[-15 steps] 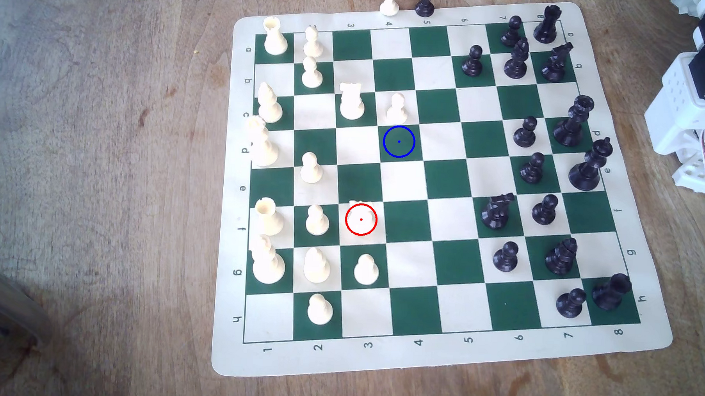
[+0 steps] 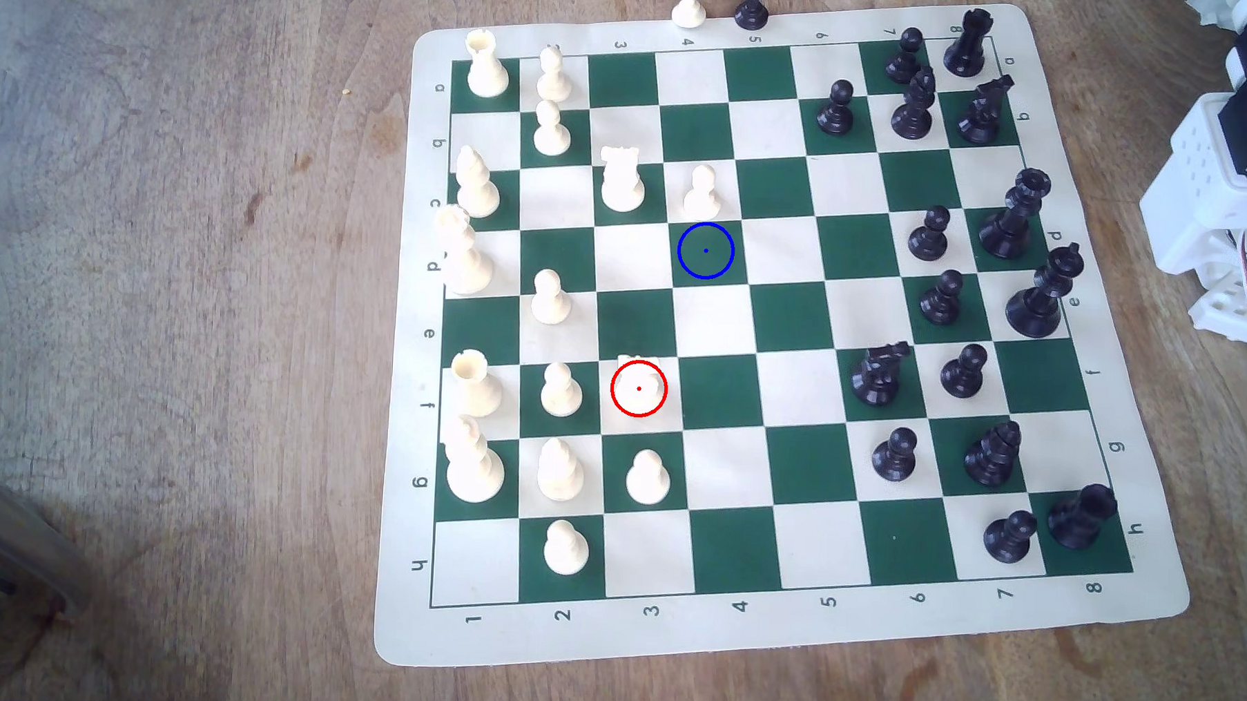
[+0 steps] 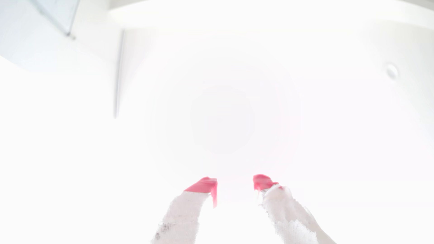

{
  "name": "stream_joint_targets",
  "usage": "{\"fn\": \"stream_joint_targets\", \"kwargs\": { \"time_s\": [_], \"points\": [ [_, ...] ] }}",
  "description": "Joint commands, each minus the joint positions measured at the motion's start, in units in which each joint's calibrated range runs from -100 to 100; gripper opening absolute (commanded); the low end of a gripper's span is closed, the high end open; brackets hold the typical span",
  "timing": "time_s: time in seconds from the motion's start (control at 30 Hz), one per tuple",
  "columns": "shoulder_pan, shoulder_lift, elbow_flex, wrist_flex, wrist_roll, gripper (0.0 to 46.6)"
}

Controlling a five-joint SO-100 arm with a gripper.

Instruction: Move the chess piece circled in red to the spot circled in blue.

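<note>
1. Your gripper (image 3: pixel 234 187) shows in the wrist view with its two pink-tipped fingers (image 3: pixel 204 185) set apart, a clear gap between them and nothing held. The background there is washed out white, so you cannot read from it what lies beneath.
2. In the exterior view, the arm's white base (image 2: pixel 1228 214) sits off the board's right edge, well apart from the target piece. Judged from this, the reach has not begun.
3. The cream knight (image 2: pixel 640 380) stands upright on its red-ringed cream square in the lower-left part of the board (image 2: pixel 740 641). It blends with the square, so aim by the ring.
4. Neighbours: a cream pawn (image 2: pixel 560 390) stands just beside it on the exterior view's left, and another pawn (image 2: pixel 648 477) on the square below. The squares to its right and above are bare; that is likely your cleaner side for the approach.
5. The blue-ringed green square (image 2: pixel 706 251) lies up and to the right, unoccupied. A cream pawn (image 2: pixel 702 193) stands on the square just above it and a second cream knight (image 2: pixel 621 180) diagonally up-left.
6. The path between the two rings crosses bare squares. Lift before travelling anyway, and set down short of that upper pawn.
</note>
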Motion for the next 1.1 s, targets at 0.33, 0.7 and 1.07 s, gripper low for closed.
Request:
{"fn": "stream_joint_targets", "kwargs": {
  "time_s": [0.33,0.7,1.07],
  "points": [
    [-0.4,-0.1,0.8,16.6,-0.3,6.4],
    [-0.4,0.0,-1.2,81.9,2.6,4.8],
    [-5.0,7.7,-23.6,136.0,2.2,9.7]
  ]
}}
